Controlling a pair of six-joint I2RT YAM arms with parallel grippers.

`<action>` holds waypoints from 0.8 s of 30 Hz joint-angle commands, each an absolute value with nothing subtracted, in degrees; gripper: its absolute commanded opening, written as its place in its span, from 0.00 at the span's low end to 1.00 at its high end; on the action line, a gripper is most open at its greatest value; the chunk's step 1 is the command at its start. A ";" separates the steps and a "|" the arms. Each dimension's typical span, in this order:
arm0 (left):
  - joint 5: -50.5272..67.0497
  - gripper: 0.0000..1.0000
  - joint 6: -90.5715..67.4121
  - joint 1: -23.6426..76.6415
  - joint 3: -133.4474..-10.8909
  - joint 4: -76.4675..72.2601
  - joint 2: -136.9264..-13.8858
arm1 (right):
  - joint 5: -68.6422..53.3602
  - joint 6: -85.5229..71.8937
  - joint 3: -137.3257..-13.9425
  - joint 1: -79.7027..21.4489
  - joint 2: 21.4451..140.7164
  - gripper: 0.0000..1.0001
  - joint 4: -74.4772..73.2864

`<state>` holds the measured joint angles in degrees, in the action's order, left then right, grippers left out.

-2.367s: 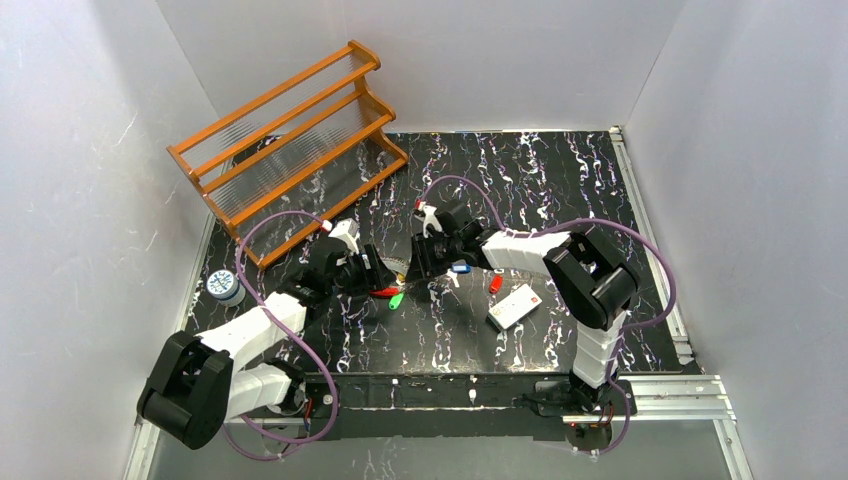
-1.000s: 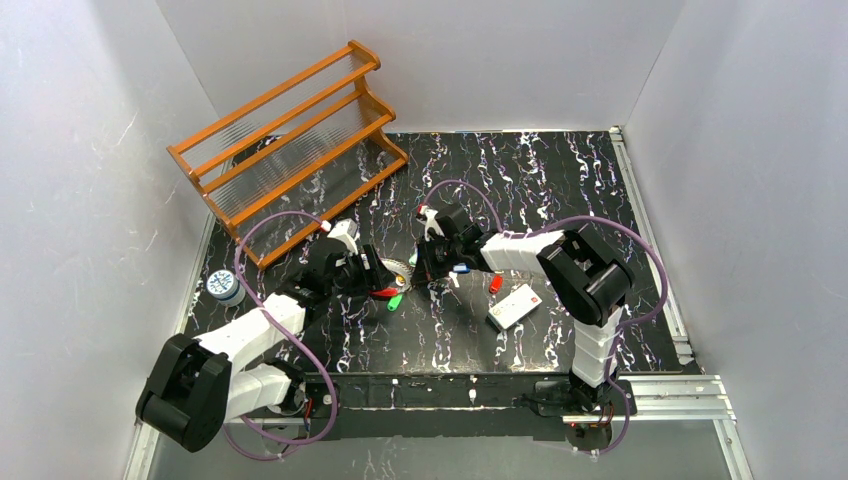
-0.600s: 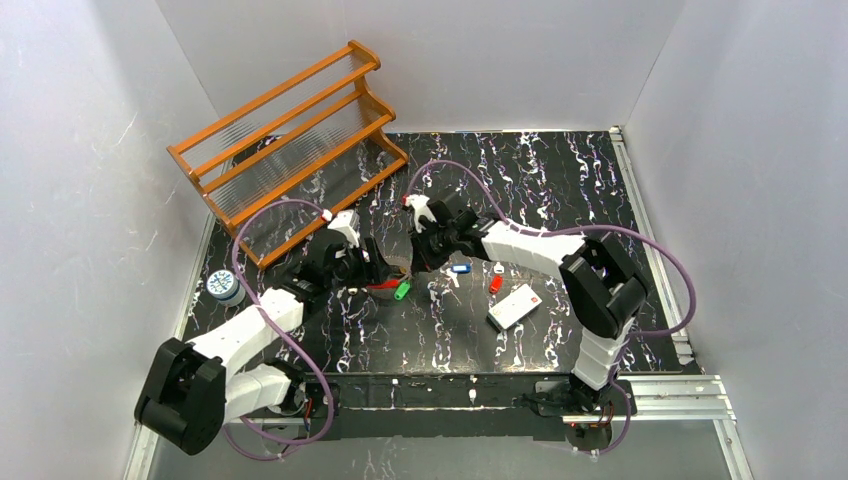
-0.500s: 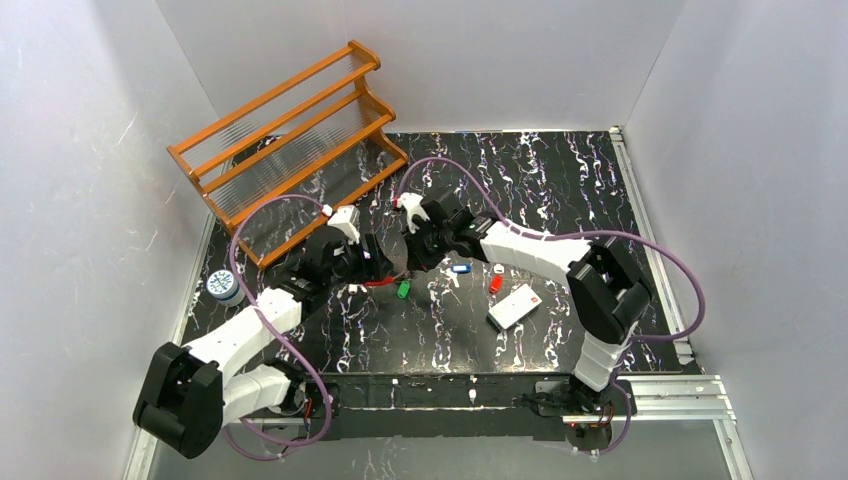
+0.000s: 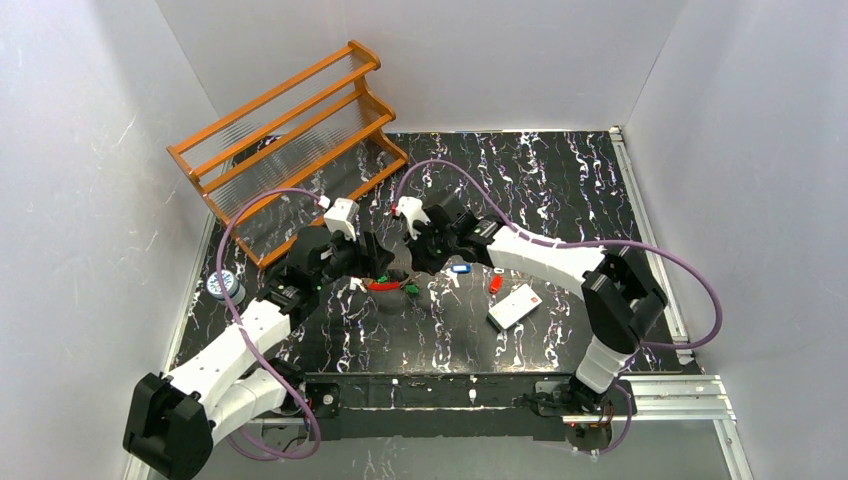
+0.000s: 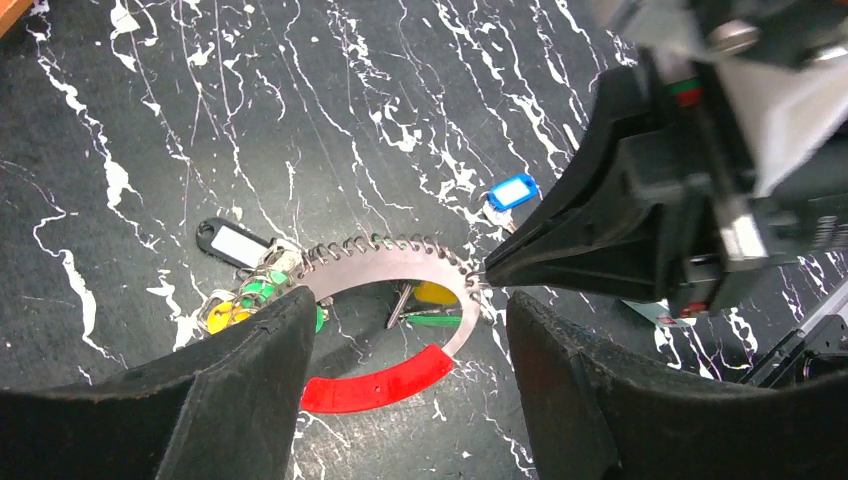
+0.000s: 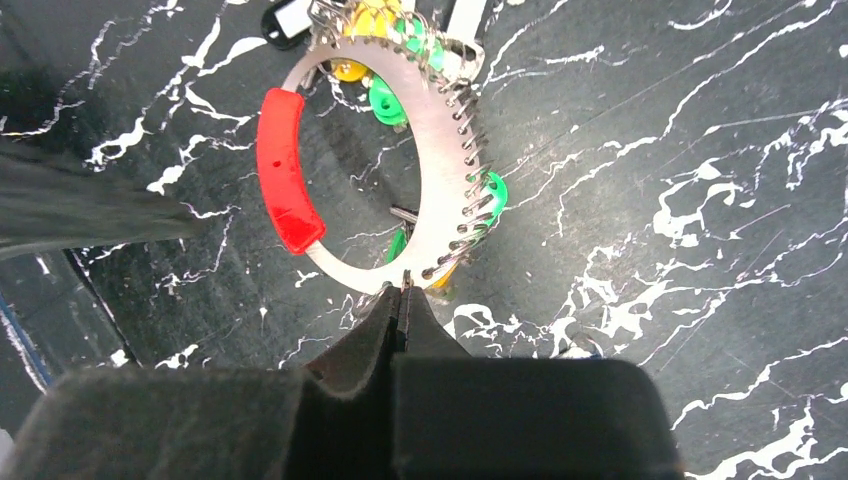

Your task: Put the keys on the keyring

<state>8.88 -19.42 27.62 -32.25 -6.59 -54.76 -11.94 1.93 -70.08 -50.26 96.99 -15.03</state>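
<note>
The keyring (image 6: 400,262) is a flat silver ring with a red segment (image 6: 375,380) and small wire loops along its rim. Green (image 6: 258,290) and yellow (image 6: 437,293) keys and a black tag (image 6: 232,243) hang from it. My right gripper (image 7: 405,288) is shut on the keyring's (image 7: 440,130) rim. My left gripper (image 6: 410,303) stands open around it, its left finger clear of the ring and its right finger a little apart from it. A blue key (image 5: 460,268) and a red key (image 5: 494,283) lie loose on the table. Seen from above, the two grippers (image 5: 375,262) (image 5: 412,268) meet over the keyring (image 5: 385,285).
An orange wooden rack (image 5: 290,140) stands at the back left. A small blue-and-white jar (image 5: 222,290) sits at the left table edge. A white card with a red dot (image 5: 514,305) lies right of the loose keys. White walls close in three sides.
Both grippers have risen with the keyring between them. The left arm has lifted. The hanging green key has shifted right.
</note>
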 commanded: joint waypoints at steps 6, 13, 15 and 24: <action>9.42 0.68 -20.21 27.60 -30.71 -7.26 -54.89 | -5.13 -5.10 -71.62 -48.74 102.06 0.01 -14.82; 7.60 0.68 -23.01 27.59 -29.12 -7.41 -56.03 | -7.11 -10.92 -71.55 -43.28 102.37 0.33 -15.58; 7.58 0.68 -23.62 27.60 -28.32 -7.82 -56.07 | -9.25 -11.79 -69.90 -42.02 101.46 0.38 -14.55; 8.20 0.68 -28.02 27.60 -25.26 -10.85 -58.66 | -24.21 -18.00 -62.47 -36.28 100.59 0.39 -8.73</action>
